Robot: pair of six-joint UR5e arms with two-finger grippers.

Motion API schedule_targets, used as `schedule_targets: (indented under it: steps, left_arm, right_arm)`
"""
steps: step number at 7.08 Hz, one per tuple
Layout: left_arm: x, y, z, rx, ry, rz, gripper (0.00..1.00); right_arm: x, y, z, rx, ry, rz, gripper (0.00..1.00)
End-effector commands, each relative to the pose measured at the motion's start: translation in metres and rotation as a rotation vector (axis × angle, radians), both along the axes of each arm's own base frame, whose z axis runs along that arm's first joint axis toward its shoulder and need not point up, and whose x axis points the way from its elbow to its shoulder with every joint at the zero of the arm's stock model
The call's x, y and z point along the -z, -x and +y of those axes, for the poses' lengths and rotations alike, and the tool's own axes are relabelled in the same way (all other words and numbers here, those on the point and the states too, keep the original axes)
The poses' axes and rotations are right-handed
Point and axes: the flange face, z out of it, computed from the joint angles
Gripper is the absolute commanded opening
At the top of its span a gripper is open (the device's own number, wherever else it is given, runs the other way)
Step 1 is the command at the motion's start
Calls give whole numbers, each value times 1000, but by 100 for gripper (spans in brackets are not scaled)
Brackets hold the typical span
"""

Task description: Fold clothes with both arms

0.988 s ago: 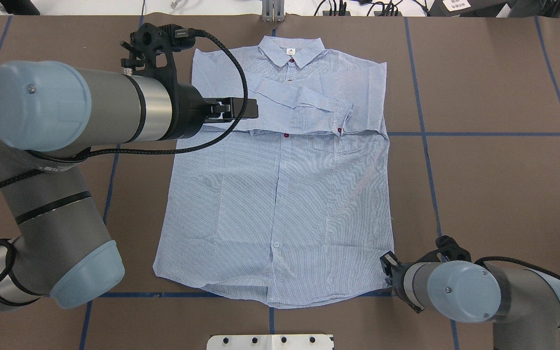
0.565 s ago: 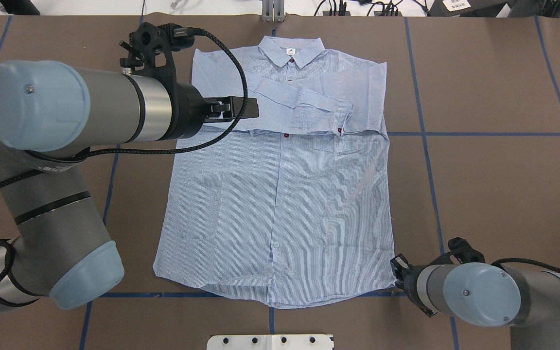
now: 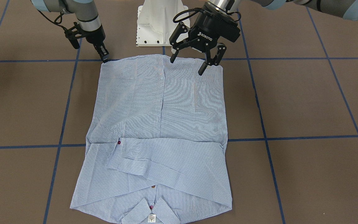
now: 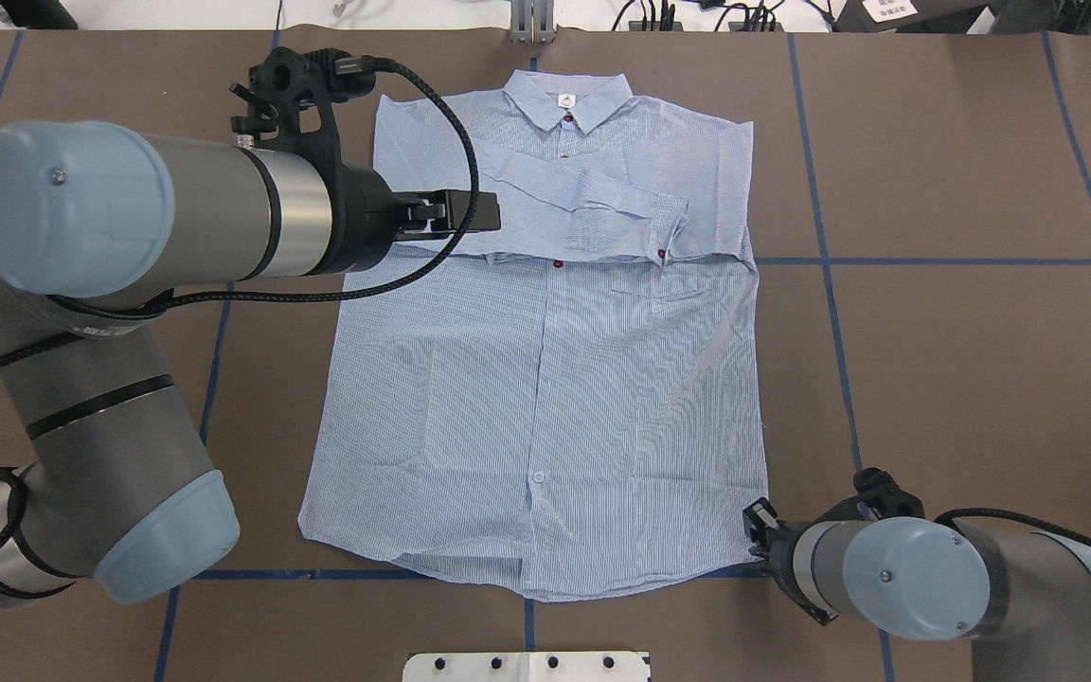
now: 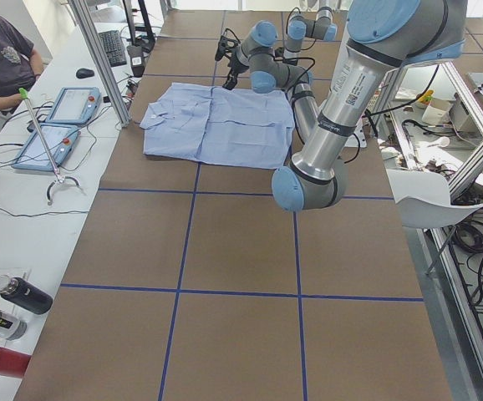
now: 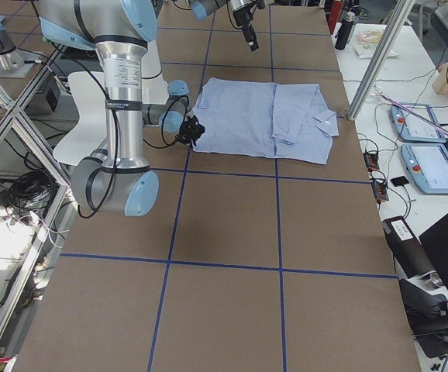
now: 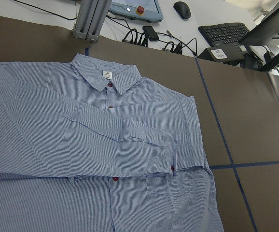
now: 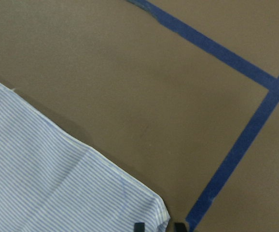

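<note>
Right claw (image 3: 105, 58), tips narrowly parted astride the near hem corner of the shirt (image 3: 160, 118), seemingly poised to pinch it; left claw (image 3: 186, 67), spread wide and empty, high above the cloth; beyond both, sleeves (image 3: 141, 161) crossed beneath the collar (image 3: 166, 209), flat on the tabletop (image 3: 291, 102).

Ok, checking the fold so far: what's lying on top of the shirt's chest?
The sleeves, folded across the shirt below the collar; the placket stretch beneath them is covered.
</note>
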Motion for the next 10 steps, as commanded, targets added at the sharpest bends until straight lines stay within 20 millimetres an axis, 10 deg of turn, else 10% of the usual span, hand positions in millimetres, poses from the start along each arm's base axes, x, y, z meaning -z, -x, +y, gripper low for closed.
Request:
schedule_targets:
  steps: [1,5,6,7,10]
  left_arm:
    - [-2,-1,1,-2,2,-3,98]
    - [-1,1,2,0,6,4,98]
    - [-1,0,2,0,7,3,98]
    - [0,2,1,3,5,5,98]
    - [2,4,3,3,3,11,98]
  right_arm:
    - [-5,5,1,2,1,11,59]
    - [-12,8,1,5,4,26,50]
    - [-11,8,0,3,4,24,37]
    - [-9,8,1,5,5,20,0]
    - [-4,4,-2,-1,4,9,0]
